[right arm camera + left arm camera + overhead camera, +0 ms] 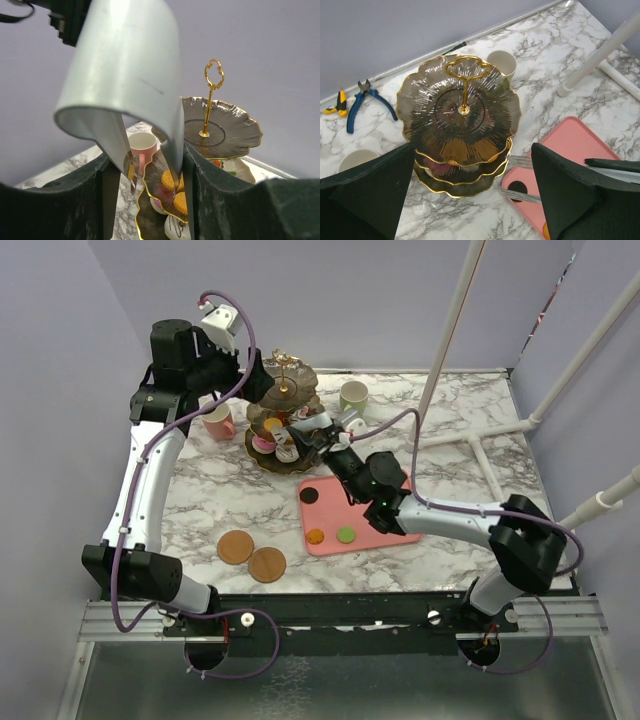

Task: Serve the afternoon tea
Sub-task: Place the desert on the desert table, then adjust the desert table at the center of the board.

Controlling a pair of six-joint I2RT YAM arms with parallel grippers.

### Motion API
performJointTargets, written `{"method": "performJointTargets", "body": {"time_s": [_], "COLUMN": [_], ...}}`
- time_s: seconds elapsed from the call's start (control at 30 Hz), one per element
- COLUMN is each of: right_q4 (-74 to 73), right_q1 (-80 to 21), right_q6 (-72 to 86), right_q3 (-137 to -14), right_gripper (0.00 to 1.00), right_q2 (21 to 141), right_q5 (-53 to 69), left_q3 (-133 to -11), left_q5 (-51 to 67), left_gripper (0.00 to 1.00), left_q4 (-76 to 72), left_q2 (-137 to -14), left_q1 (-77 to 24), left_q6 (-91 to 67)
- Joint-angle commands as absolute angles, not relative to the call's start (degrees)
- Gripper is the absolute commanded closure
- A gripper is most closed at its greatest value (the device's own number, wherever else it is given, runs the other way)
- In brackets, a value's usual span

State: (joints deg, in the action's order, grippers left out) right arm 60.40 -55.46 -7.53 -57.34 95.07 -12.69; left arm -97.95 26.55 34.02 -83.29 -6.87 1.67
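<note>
While the left gripper (472,150) hangs above the three-tier stand (285,405) with its jaws spread wide and nothing between them, the right gripper (146,175) is clamped on a pair of silver tongs (125,65). The tongs' tips reach in at the stand's middle tier, right beside the orange cookies (172,182) lying there. Whether they pinch anything I cannot tell.

The stand sits toward the back of the marble table (200,500). The pink mug (218,422) is just to its left, and the pale-green mug (353,395) is to its right and farther back. In front of the stand and to the right lies the pink tray (375,525), with three small round cookies (309,494) on it. Two brown coasters (236,546) lie side by side near the front edge, left of the tray.
</note>
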Motion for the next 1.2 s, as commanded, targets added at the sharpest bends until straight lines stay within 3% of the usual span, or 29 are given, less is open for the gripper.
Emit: {"method": "performJointTargets", "body": {"time_s": [0.0, 0.33, 0.63, 0.8, 0.97, 1.1, 1.17], "right_q4": [55.38, 42.26, 39.48, 39.51, 39.23, 38.21, 38.07], "right_q1": [-55.85, -55.90, -55.89, -55.87, -55.89, -55.89, -55.86], "right_q6": [-4.44, -0.75, -0.61, -0.50, -0.26, -0.18, -0.18], "right_q3": [-51.03, -40.92, -38.71, -39.19, -38.40, -37.56, -37.29], "right_gripper": [0.52, 0.53, 0.53, 0.53, 0.53, 0.54, 0.54], "right_q2": [86.34, 70.10, 67.16, 67.74, 66.72, 65.49, 65.05], "right_q5": [-10.08, -10.40, -12.89, -12.84, -14.14, -15.42, -15.71], "left_q3": [-100.98, -113.99, -118.43, -118.56, -117.22, -116.25, -115.75], "left_q5": [35.46, 40.49, 41.35, 40.22, 39.62, 39.37, 39.42], "left_gripper": [0.01, 0.01, 0.01, 0.07, 0.20, 0.40, 0.44], "left_q4": [34.54, 34.54, 34.19, 32.35, 31.04, 28.88, 27.48], "left_q2": [-86.29, -99.99, -105.09, -106.31, -106.62, -106.37, -106.09], "left_q1": [-6.87, -7.00, -8.47, -8.65, -8.63, -8.61, -8.62], "left_q6": [9.48, 10.53, 10.82, 10.63, 11.79, 11.14, 10.01]}}
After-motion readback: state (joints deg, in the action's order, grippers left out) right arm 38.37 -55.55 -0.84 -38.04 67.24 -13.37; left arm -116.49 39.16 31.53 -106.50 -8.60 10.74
